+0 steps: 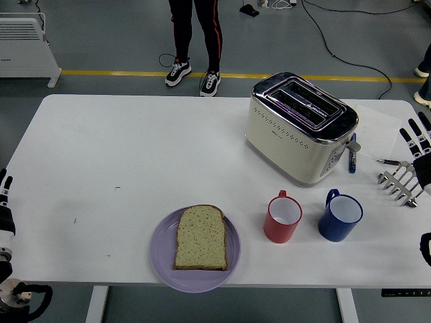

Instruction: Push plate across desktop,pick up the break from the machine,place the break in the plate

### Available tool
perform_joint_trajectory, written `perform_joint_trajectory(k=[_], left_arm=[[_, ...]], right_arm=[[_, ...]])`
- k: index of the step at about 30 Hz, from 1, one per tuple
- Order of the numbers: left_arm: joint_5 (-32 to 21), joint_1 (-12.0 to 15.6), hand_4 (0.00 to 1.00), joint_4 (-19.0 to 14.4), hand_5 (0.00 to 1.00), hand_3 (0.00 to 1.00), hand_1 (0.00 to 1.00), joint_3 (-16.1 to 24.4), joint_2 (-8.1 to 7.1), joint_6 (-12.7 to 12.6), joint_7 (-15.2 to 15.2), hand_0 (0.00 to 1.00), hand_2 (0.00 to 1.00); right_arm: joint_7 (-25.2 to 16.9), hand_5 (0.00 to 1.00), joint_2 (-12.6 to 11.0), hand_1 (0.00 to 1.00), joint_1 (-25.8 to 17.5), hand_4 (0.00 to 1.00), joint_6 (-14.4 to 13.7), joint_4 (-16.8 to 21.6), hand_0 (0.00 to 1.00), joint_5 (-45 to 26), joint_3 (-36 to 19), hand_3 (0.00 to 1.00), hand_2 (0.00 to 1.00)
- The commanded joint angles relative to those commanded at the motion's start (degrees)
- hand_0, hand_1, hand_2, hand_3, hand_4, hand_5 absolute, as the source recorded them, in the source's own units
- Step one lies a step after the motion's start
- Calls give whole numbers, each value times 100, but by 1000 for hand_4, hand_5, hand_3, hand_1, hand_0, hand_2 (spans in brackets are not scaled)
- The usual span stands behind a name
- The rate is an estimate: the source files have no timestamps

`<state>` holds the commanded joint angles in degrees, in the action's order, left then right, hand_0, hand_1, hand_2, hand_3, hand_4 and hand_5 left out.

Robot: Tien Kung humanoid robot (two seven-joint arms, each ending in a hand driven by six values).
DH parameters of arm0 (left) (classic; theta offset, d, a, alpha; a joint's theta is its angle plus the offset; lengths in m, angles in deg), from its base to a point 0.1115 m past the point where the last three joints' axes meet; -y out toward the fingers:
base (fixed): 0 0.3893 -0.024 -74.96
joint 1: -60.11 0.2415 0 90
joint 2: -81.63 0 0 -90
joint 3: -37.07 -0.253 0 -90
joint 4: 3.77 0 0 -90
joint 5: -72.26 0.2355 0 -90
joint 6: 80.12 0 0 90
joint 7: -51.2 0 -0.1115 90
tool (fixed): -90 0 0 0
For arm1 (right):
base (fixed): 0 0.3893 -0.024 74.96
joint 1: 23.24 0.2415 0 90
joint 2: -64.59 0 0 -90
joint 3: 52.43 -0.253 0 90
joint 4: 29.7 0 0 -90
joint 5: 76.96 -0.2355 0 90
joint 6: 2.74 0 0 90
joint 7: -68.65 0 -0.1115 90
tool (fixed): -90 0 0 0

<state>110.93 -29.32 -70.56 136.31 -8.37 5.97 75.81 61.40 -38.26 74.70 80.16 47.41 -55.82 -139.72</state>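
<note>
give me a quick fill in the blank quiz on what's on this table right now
1. The slice of bread lies on the round ____ plate.
2. Right of the red mug stands a mug coloured ____.
3. The slots on top of the cream and chrome toaster hold ____ bread.
4. The blue marker pen lies on the white table just ____ of the toaster.

Missing words: purple; blue; no; right
</note>
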Motion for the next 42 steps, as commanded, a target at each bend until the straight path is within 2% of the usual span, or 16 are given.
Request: perform_joint_trajectory(k=[18, 42], left_arm=[[32, -53, 550, -7, 998, 723, 802, -8, 0, -9, -13, 801, 809], [80, 39, 550, -4, 998, 723, 799, -67, 0, 14, -44, 797, 811]], right_arm=[[23, 563, 120, 786, 7, 498, 48, -368, 815, -9, -16, 782, 801], [24, 572, 157, 783, -98, 495, 20, -535, 812, -16, -40, 777, 795]])
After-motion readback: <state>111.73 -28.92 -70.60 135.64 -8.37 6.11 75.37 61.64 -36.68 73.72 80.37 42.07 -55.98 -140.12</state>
